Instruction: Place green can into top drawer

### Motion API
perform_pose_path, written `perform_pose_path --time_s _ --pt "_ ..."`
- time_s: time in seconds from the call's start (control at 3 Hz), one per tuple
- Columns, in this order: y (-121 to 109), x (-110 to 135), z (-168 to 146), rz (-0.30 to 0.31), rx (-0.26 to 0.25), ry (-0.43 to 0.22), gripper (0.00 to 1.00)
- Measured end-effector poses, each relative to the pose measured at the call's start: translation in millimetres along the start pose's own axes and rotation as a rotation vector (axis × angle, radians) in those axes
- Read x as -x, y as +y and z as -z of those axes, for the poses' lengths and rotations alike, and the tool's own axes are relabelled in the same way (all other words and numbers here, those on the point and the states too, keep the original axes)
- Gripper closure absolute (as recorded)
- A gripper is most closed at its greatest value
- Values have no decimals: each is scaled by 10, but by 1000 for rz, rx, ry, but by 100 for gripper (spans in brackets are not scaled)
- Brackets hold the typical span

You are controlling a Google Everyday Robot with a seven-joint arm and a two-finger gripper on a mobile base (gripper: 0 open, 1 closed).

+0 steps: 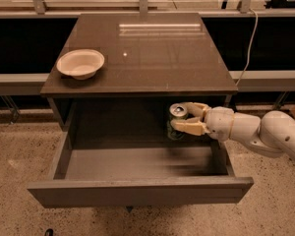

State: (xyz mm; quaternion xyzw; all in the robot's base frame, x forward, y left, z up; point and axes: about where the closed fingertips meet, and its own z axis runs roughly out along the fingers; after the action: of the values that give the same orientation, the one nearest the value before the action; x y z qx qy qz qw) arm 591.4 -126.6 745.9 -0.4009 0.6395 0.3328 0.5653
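Reaching in level from the right edge of the frame, the white arm (pixel 265 131) holds its end effector (pixel 180 116) clamped around the upright green can (pixel 178 110), at mid-right inside the open top drawer (pixel 137 193), just below the bench (pixel 147 58) front.

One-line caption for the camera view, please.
Hand grips the green can at the right rear of the open top drawer; cream bowl on tabletop.

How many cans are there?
1. The green can is gripped by the gripper at the back right of the open top drawer. The drawer's dark back could hide another.
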Motion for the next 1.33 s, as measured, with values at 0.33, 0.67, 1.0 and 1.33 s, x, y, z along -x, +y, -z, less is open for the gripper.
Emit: perform_pose_path --time_s 0.33,0.67,1.0,1.33 --pt "-34 -64 68 -3 -12 -6 100" --pt "9 -204 268 -18 -50 6 100" --pt "90 -299 348 -29 -58 20 100" --pt "162 -367 389 -43 -57 27 81"
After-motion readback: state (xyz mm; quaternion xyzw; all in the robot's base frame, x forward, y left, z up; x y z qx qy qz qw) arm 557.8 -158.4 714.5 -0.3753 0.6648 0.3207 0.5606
